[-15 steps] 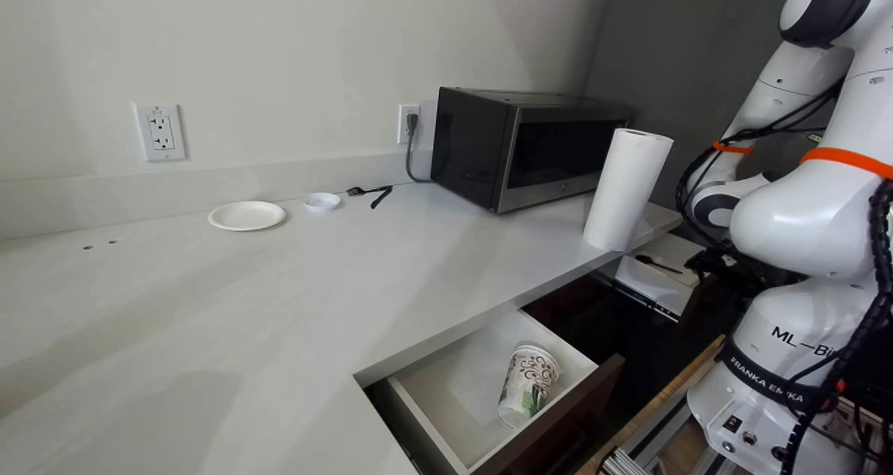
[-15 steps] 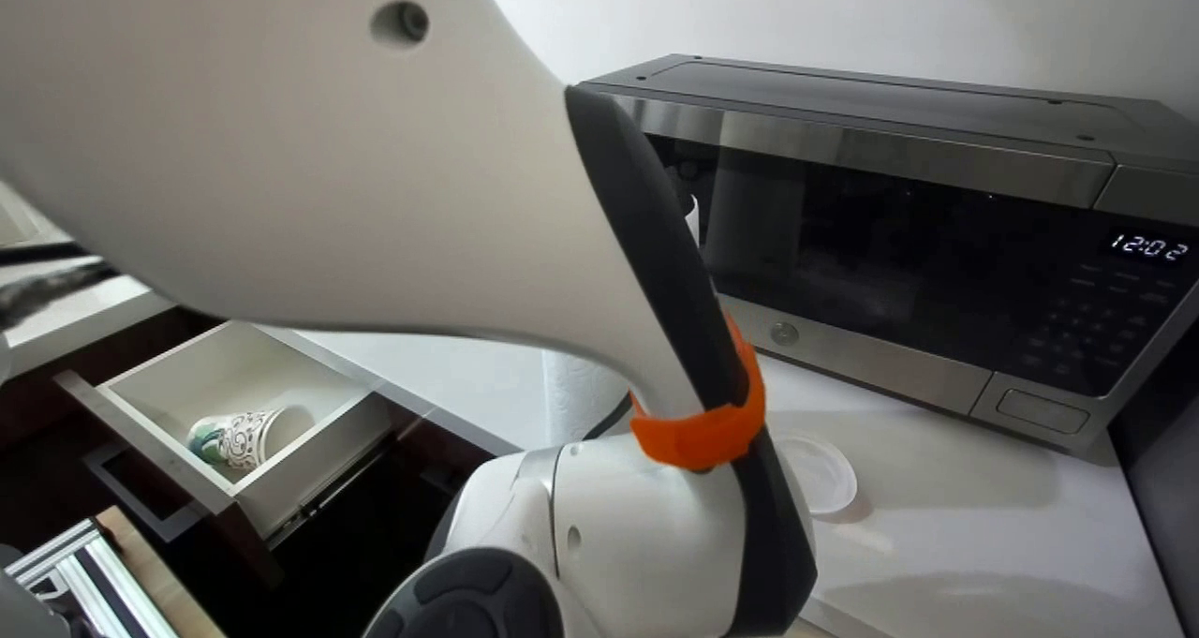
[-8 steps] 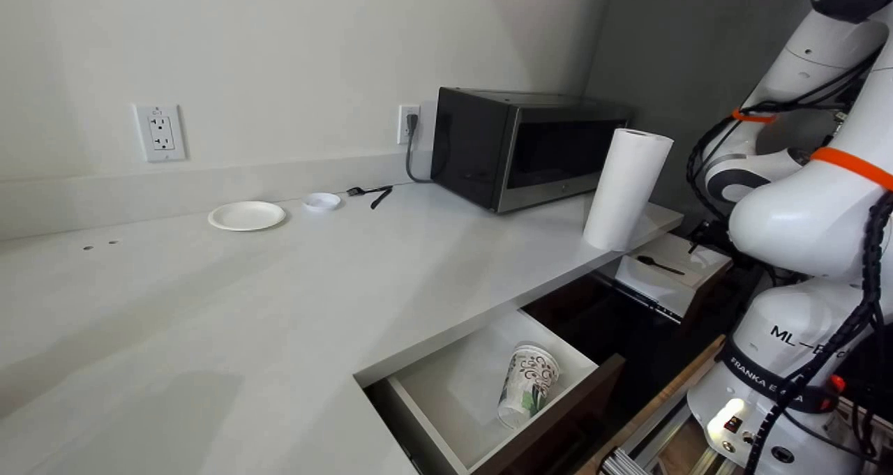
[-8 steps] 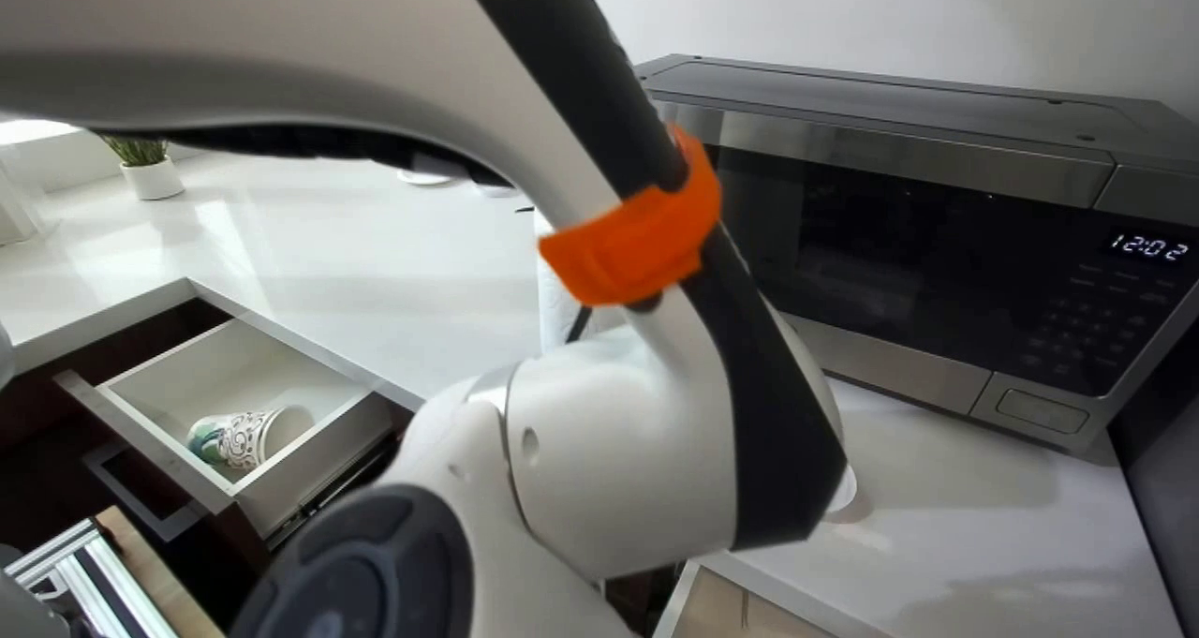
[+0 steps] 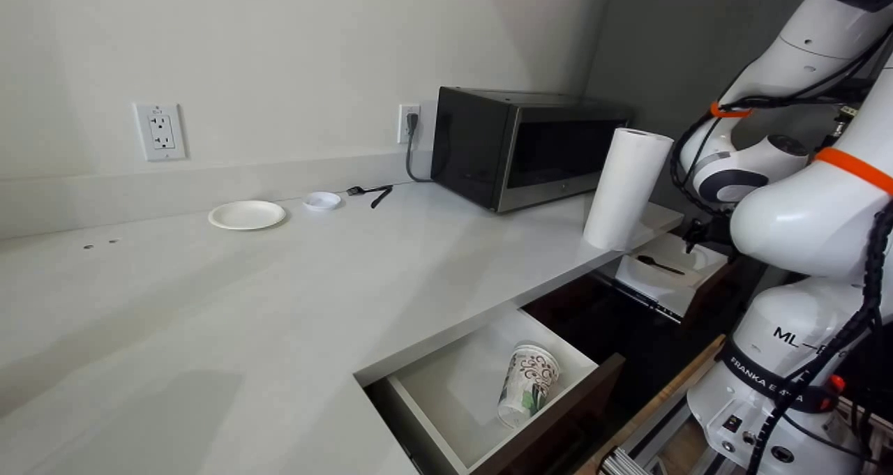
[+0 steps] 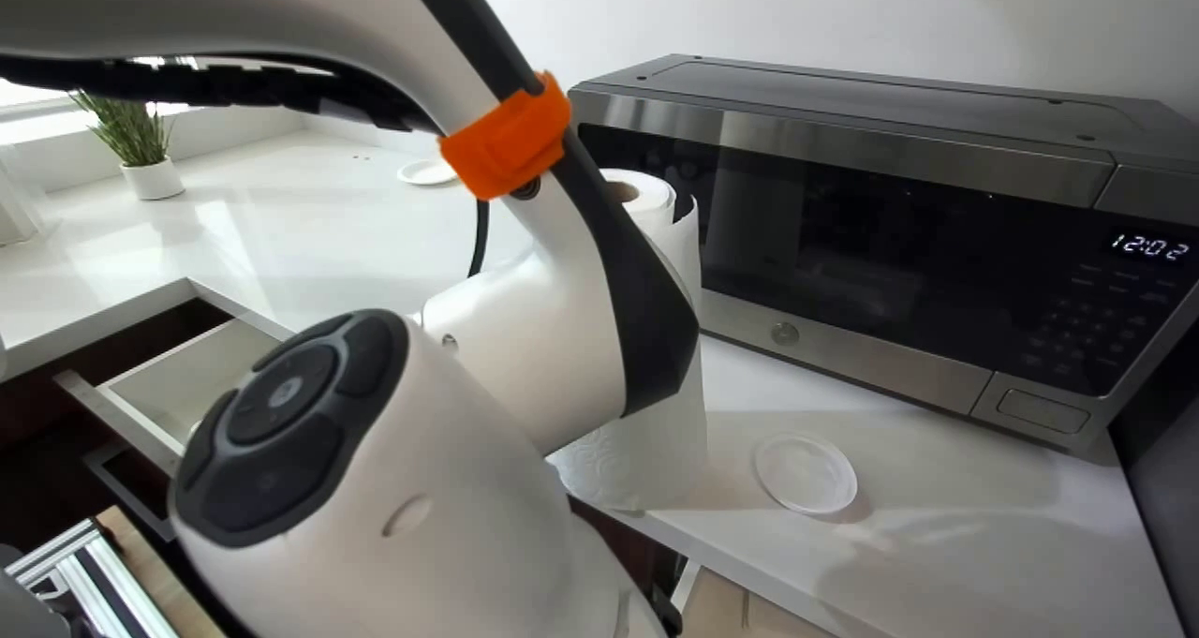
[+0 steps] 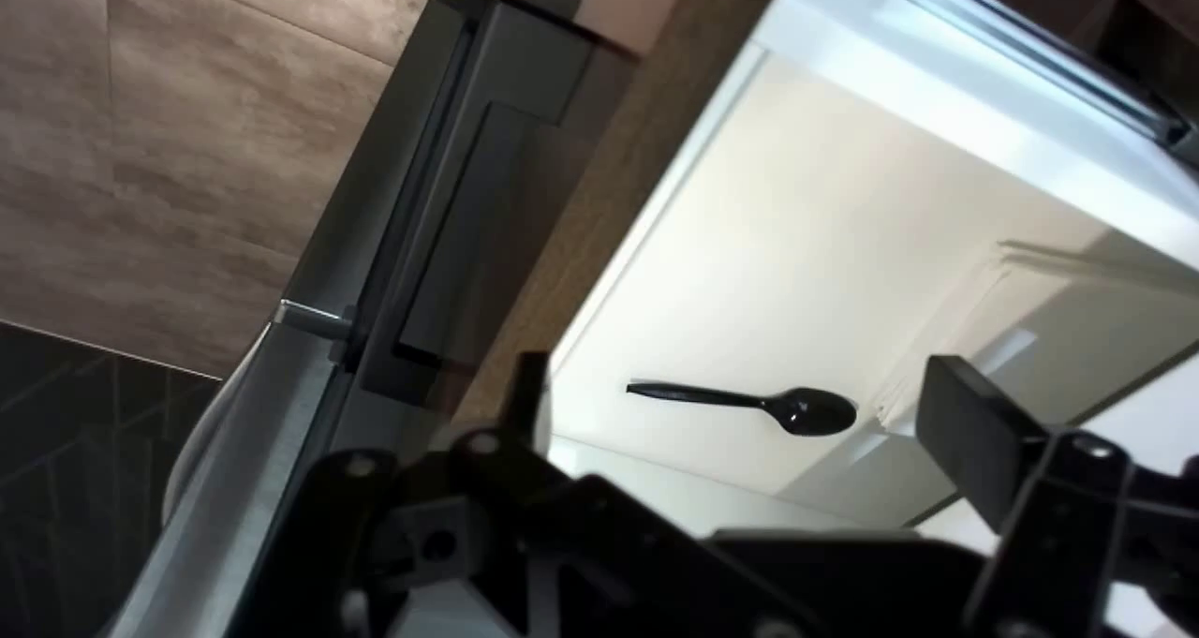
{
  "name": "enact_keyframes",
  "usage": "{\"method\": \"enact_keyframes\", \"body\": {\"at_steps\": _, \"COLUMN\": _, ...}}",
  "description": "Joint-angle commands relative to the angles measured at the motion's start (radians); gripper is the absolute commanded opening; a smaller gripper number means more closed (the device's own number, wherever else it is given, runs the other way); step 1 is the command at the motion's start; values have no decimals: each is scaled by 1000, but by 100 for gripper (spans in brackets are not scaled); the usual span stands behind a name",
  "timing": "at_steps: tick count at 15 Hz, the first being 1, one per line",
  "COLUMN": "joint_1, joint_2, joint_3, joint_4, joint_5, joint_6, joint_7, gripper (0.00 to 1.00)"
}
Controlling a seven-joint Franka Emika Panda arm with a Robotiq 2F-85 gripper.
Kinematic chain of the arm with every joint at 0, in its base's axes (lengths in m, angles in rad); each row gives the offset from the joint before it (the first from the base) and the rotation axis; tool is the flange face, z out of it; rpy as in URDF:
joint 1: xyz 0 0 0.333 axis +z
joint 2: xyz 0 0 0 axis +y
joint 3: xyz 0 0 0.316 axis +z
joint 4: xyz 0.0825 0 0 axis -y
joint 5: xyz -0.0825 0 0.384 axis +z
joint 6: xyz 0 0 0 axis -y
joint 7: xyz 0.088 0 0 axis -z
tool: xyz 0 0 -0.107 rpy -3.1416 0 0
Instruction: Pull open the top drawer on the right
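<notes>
While the fingers stand wide apart, the top right drawer juts out from under the tabletop, a black spoon resting on its floor. The fingers appear to be just above that drawer, though the arm hides much of the spot in an exterior view. Near the drawer, a paper towel roll stands upright; apart from the drawer, a neighbouring drawer holds a patterned paper cup.

12:02 on micro disp; "ML-…", "FRANKA E…" on arm base
</notes>
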Motion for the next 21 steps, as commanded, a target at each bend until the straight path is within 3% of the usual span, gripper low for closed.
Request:
{"method": "enact_keyframes", "body": {"at_steps": 1, "joint_1": -32, "joint_2": 8, "joint_3": -88, "joint_4": -14, "joint_5": -181, "joint_6": -75, "joint_7": -124, "gripper": 100}}
{"method": "enact_keyframes", "body": {"at_steps": 2, "joint_1": -24, "joint_2": 1, "joint_3": -128, "joint_4": -21, "joint_5": -251, "joint_6": -97, "joint_7": -132, "gripper": 100}}
{"method": "enact_keyframes", "body": {"at_steps": 8, "joint_1": -82, "joint_2": -13, "joint_3": -208, "joint_4": -15, "joint_5": -647, "joint_6": -229, "joint_7": -177, "gripper": 100}}
{"method": "enact_keyframes", "body": {"at_steps": 9, "joint_1": 10, "joint_2": -17, "joint_3": -315, "joint_4": -13, "joint_5": -745, "joint_6": -251, "joint_7": -147, "gripper": 100}}
{"method": "enact_keyframes", "body": {"at_steps": 12, "joint_1": 53, "joint_2": -12, "joint_3": -399, "joint_4": -6, "joint_5": -989, "joint_6": -286, "joint_7": -83, "gripper": 100}}
{"method": "enact_keyframes", "body": {"at_steps": 13, "joint_1": 2, "joint_2": -26, "joint_3": -346, "joint_4": -7, "joint_5": -1030, "joint_6": -280, "joint_7": -5, "gripper": 100}}
{"method": "enact_keyframes", "body": {"at_steps": 14, "joint_1": 15, "joint_2": -27, "joint_3": -351, "joint_4": 4, "joint_5": -1033, "joint_6": -289, "joint_7": 78, "gripper": 100}}
{"method": "enact_keyframes", "body": {"at_steps": 15, "joint_1": 16, "joint_2": -8, "joint_3": -353, "joint_4": -5, "joint_5": -973, "joint_6": -252, "joint_7": -31, "gripper": 100}}
{"method": "enact_keyframes", "body": {"at_steps": 16, "joint_1": 17, "joint_2": -11, "joint_3": -350, "joint_4": -2, "joint_5": -994, "joint_6": -252, "joint_7": 15, "gripper": 100}}
{"method": "enact_keyframes", "body": {"at_steps": 18, "joint_1": 39, "joint_2": -5, "joint_3": -328, "joint_4": 7, "joint_5": -923, "joint_6": -230, "joint_7": 7, "gripper": 100}}
{"method": "enact_keyframes", "body": {"at_steps": 21, "joint_1": 50, "joint_2": 71, "joint_3": -308, "joint_4": 40, "joint_5": -999, "joint_6": -216, "joint_7": 55, "gripper": 100}}
